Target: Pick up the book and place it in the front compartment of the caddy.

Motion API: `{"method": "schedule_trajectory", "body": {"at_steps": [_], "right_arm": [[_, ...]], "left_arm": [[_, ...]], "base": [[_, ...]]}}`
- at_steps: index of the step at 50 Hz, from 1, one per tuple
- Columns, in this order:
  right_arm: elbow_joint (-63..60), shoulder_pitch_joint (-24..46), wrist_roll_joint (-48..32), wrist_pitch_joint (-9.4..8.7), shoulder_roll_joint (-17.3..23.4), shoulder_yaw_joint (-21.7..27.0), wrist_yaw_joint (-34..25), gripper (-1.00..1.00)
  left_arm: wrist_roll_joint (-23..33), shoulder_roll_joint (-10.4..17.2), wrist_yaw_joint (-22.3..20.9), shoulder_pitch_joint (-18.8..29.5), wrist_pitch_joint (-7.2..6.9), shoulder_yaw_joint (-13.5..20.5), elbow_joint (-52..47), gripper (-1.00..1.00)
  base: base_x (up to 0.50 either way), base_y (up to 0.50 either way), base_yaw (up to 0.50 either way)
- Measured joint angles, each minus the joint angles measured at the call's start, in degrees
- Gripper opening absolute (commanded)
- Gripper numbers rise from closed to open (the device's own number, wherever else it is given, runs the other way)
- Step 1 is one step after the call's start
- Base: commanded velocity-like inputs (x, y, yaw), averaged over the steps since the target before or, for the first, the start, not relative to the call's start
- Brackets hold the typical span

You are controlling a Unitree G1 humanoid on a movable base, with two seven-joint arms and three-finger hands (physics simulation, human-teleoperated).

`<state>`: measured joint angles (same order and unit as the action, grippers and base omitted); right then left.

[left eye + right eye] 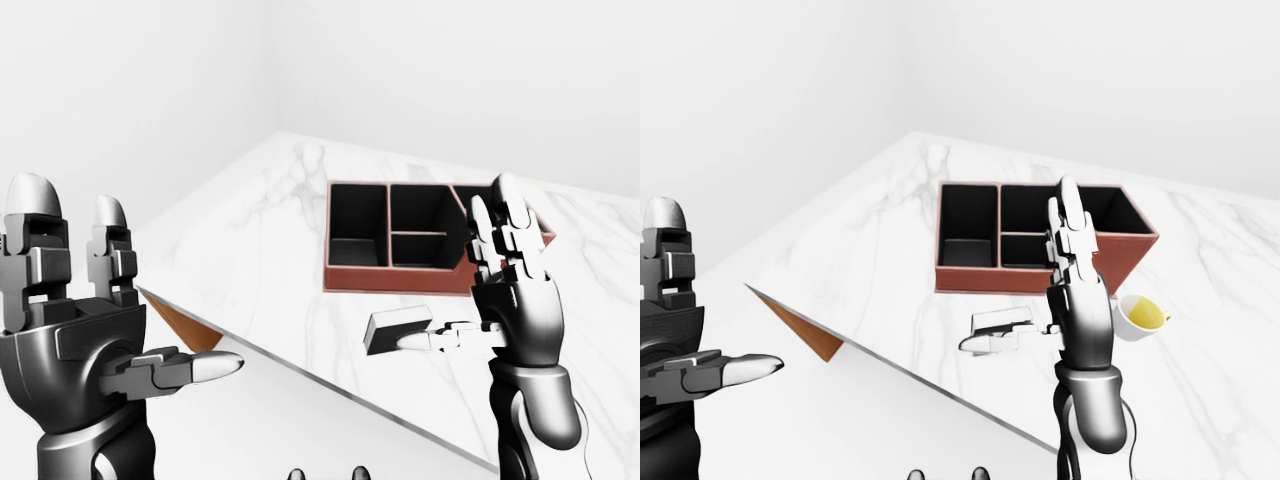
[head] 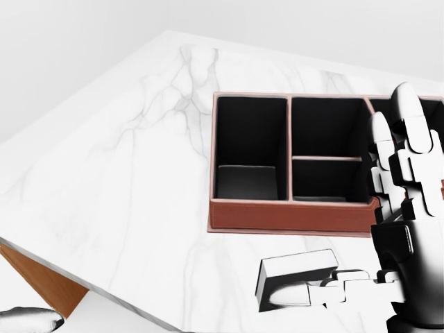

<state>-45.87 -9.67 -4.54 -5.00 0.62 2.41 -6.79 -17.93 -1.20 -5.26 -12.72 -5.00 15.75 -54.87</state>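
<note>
Head view: the book (image 2: 297,276) stands upright on the marble table (image 2: 125,180), just near of the red-brown caddy (image 2: 288,214). The right hand (image 2: 399,229) stands spread, thumb reaching left across the book.

Left-eye view: the left hand (image 1: 75,330) is raised at left, fingers spread, holding nothing, well apart from the book.

Right-eye view: a cup (image 1: 1138,316) of yellow liquid sits right of the right hand.
</note>
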Motion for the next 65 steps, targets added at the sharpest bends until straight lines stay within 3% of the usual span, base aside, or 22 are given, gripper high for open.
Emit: {"method": "schedule_trajectory", "body": {"at_steps": [21,42,56,64,65], "right_arm": [[0.30,-0.57,0.12,0.00,-0.23,0.35,-0.18,1.00],[-2.99,-0.37,3.20,0.00,0.31,1.61,-0.67,1.00],[-13.06,0.57,0.95,0.00,5.50,8.85,-15.08,1.00],[-14.12,2.09,-13.34,0.00,4.36,12.44,-33.23,1.00],[-14.13,2.45,-15.78,0.00,3.76,12.96,-33.21,1.00]], "left_arm": [[-0.30,-0.14,0.02,-0.26,0.00,0.25,-0.68,1.00],[-0.70,-0.33,-0.35,-0.71,0.00,0.59,-0.86,1.00],[-1.15,-0.32,-0.81,-0.79,0.00,1.29,-0.85,1.00],[-1.14,-0.35,-1.23,-0.93,0.00,1.54,-0.94,1.00],[-1.13,-0.36,-1.27,-0.95,0.00,1.56,-0.98,1.00]], "base": [[0.46,0.21,0.00],[0.00,0.00,0.00],[0.00,0.00,0.00],[0.00,0.00,0.00],[0.00,0.00,0.00]]}}
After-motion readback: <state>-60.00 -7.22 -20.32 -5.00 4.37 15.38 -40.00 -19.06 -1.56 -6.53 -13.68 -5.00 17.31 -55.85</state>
